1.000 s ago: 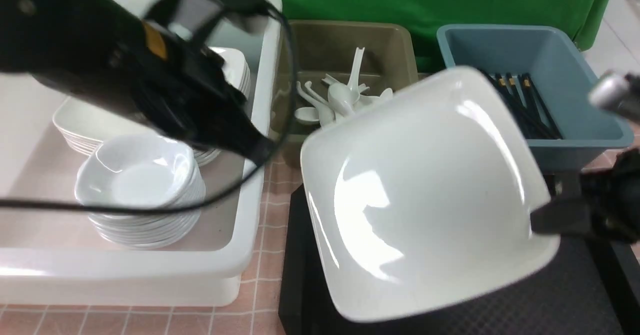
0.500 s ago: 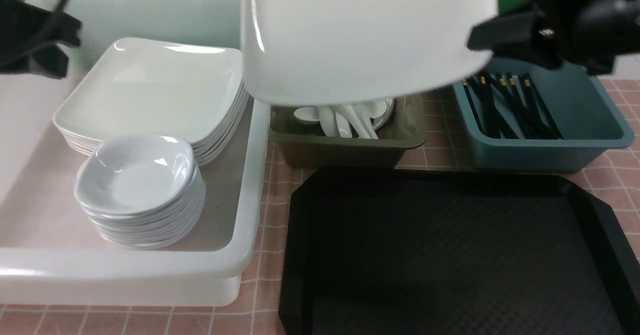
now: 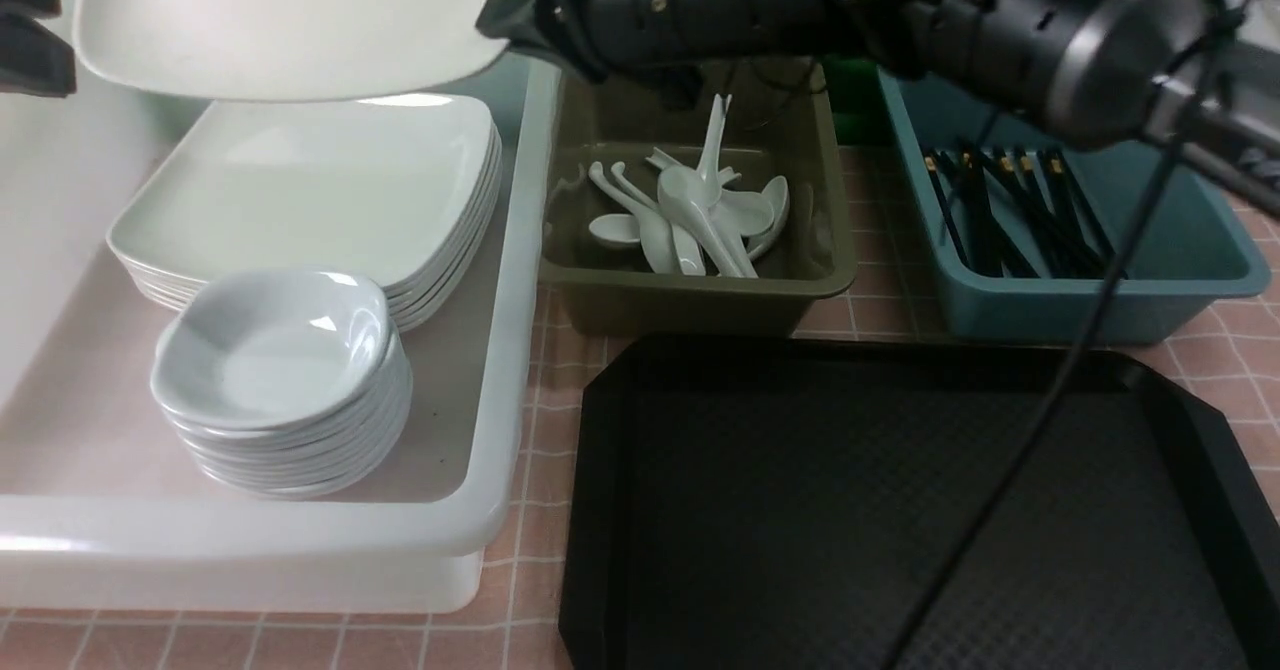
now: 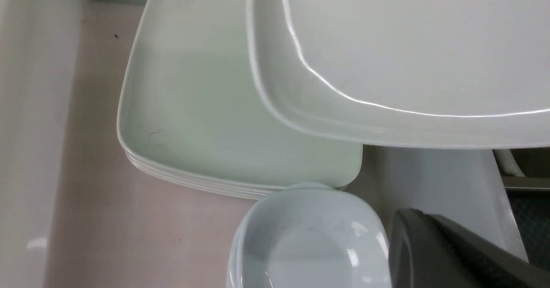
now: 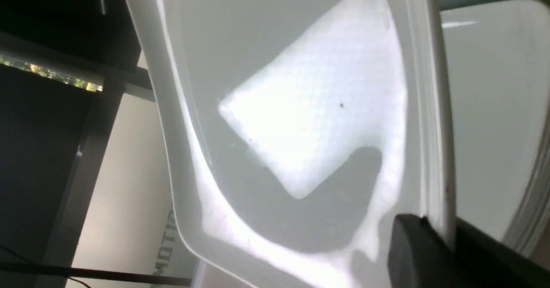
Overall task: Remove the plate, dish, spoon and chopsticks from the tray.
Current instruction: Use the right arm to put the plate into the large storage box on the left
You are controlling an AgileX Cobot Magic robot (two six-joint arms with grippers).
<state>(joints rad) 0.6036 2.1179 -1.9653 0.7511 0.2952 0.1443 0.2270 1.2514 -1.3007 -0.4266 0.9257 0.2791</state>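
On my feed the raised plate (image 3: 290, 30) reads as smooth white glaze, glossy enough to throw hard highlights. The stacked dishes (image 3: 280, 350) and the spoons (image 3: 690, 210) share that shine. The tray (image 3: 850, 510) is black plastic, its floor matt with a fine diamond texture. The tub (image 3: 500, 350) looks like smooth, faintly shiny white plastic; the olive bin (image 3: 700, 300) is duller, and the checked pink covering (image 3: 540, 570) is matt.
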